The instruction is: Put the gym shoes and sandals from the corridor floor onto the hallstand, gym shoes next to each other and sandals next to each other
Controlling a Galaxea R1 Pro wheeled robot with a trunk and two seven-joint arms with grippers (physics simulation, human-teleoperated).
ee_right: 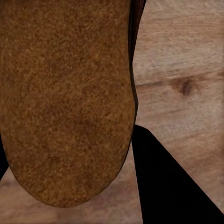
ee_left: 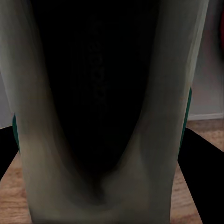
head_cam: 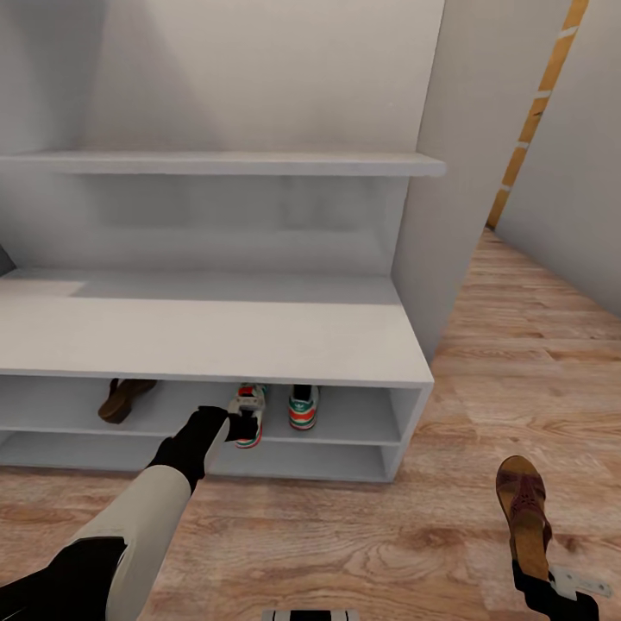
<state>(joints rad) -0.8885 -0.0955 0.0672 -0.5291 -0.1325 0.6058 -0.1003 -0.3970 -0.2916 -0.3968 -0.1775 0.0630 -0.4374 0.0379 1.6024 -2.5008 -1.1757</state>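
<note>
Nearest, bottom right: right gripper (head_cam: pixel 552 582) clamped on a sandal's (head_cam: pixel 523 513) heel, toe pointing away over the floor (head_cam: pixel 535 379); tan insole (ee_right: pixel 65 98) huge in the right wrist view; now left to right along the rack (head_cam: pixel 207 332): second sandal (head_cam: pixel 123 398) lying on the upper shelf; left gripper (head_cam: pixel 243 425) closed around the left gym shoe (head_cam: pixel 249 412) at the shelf's front edge, shoe opening (ee_left: pixel 102 93) dark in the left wrist view; right gym shoe (head_cam: pixel 303 406) just beside, free.
</note>
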